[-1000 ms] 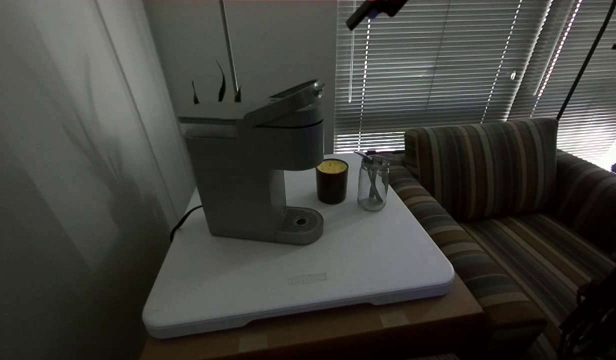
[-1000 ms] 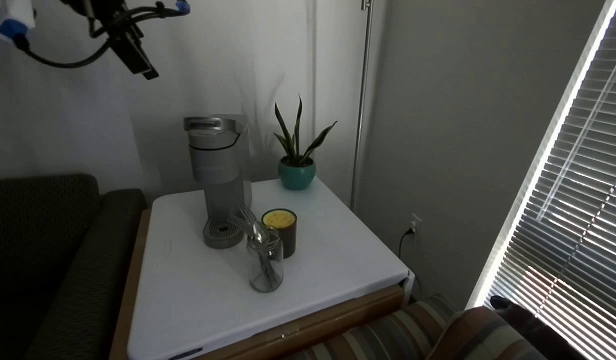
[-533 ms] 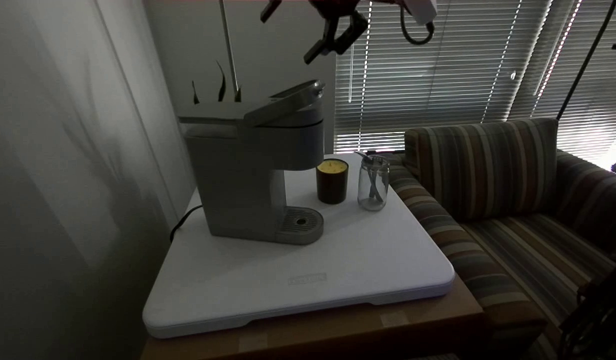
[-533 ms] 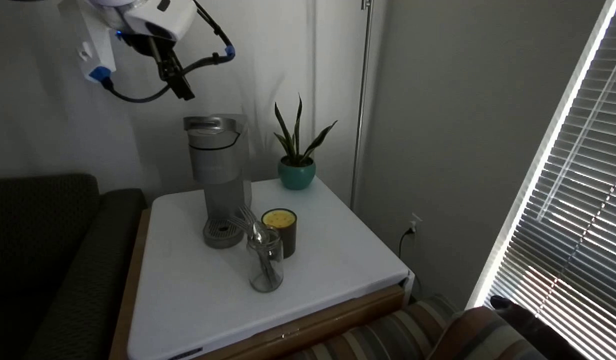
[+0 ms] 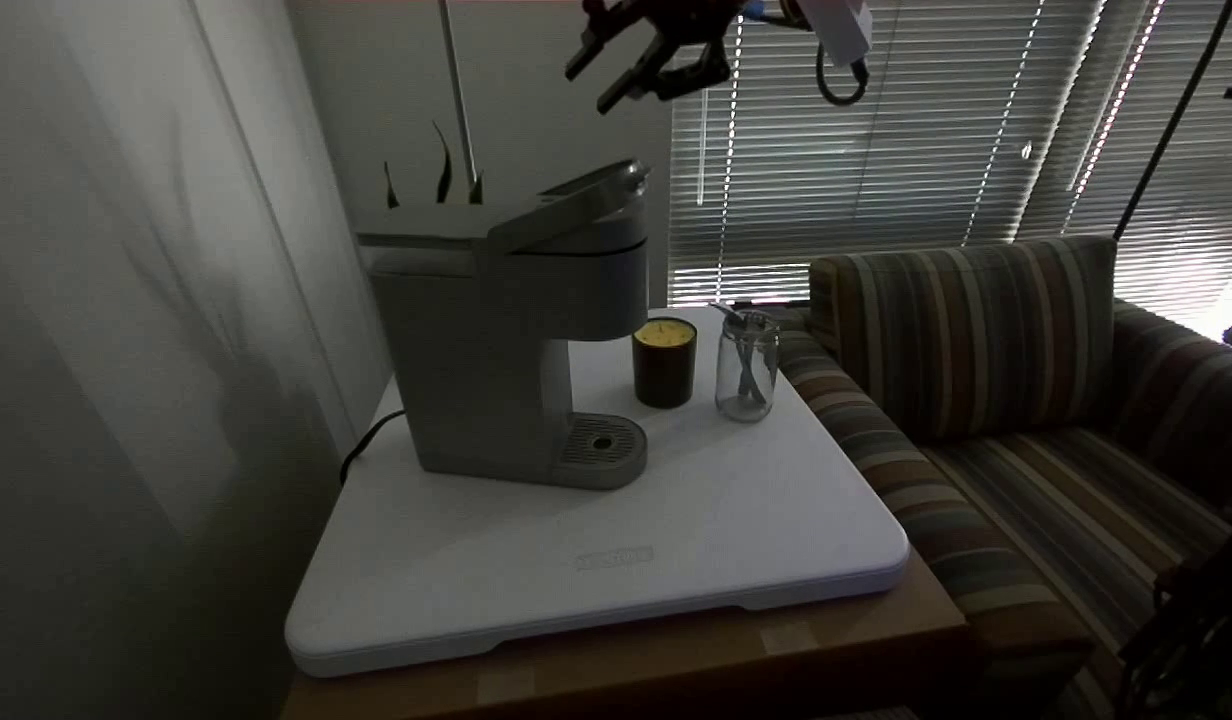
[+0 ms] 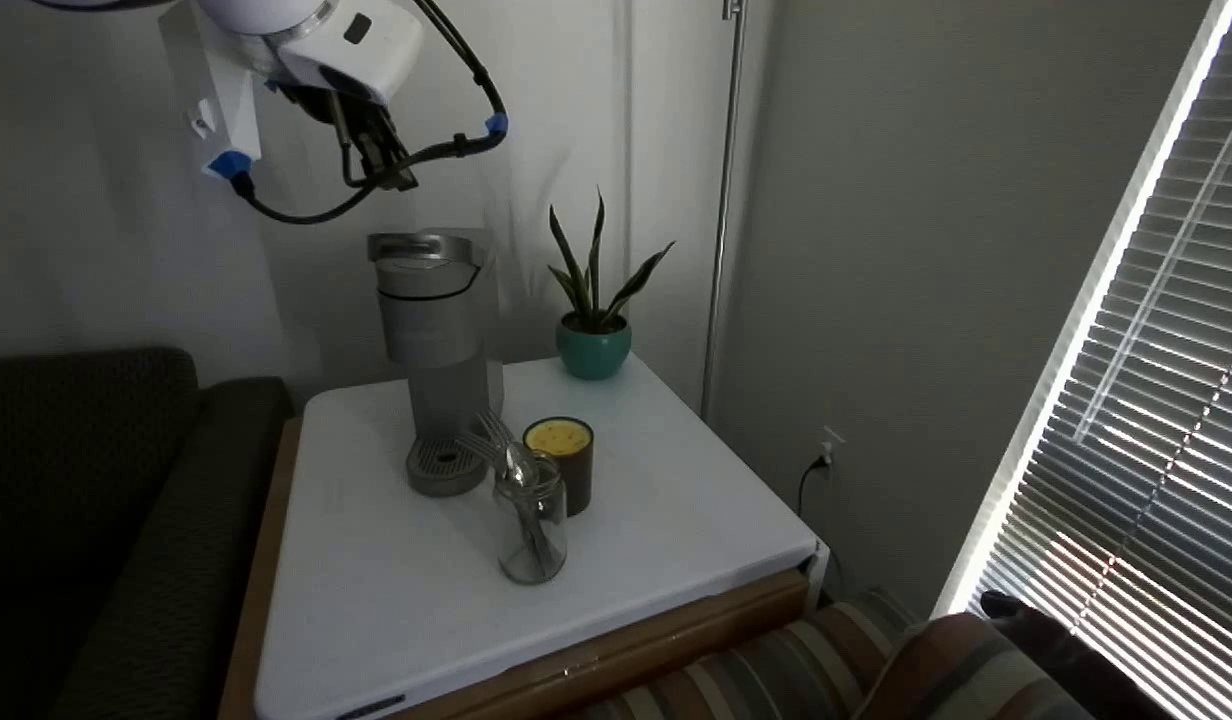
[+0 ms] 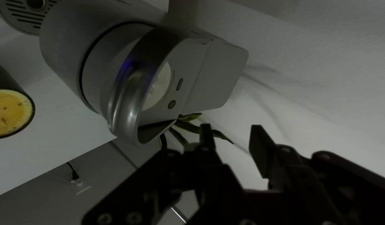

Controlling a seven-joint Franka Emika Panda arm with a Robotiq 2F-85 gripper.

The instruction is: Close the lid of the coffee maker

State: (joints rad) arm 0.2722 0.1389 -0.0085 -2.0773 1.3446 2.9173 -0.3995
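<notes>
The grey coffee maker (image 5: pixel 476 350) stands upright on a white table and shows in both exterior views. Its lid (image 5: pixel 576 208) slopes upward to the front, with the front edge raised over the head. In the wrist view the lid's shiny front handle (image 7: pixel 127 109) lies left of my jaws. My gripper (image 5: pixel 589 88) hangs in the air above the lid, apart from it. Its black fingers (image 7: pixel 261 147) stand partly drawn together with a gap and nothing held between them. In an exterior view the gripper (image 6: pixel 401 180) is above the machine, partly hidden by its own cable.
A dark candle cup (image 5: pixel 664 365) and a glass jar with cutlery (image 5: pixel 746 370) stand beside the coffee maker on the white table (image 5: pixel 736 520). Behind it is a plant in a teal pot (image 6: pixel 593 345). A wall (image 7: pixel 305 78) runs close behind, and a striped sofa (image 5: pixel 976 350) flanks the table.
My gripper has come in over the coffee maker from its earlier place off to the side. Over the last half second its fingers have drawn closer together. The lid has not moved.
</notes>
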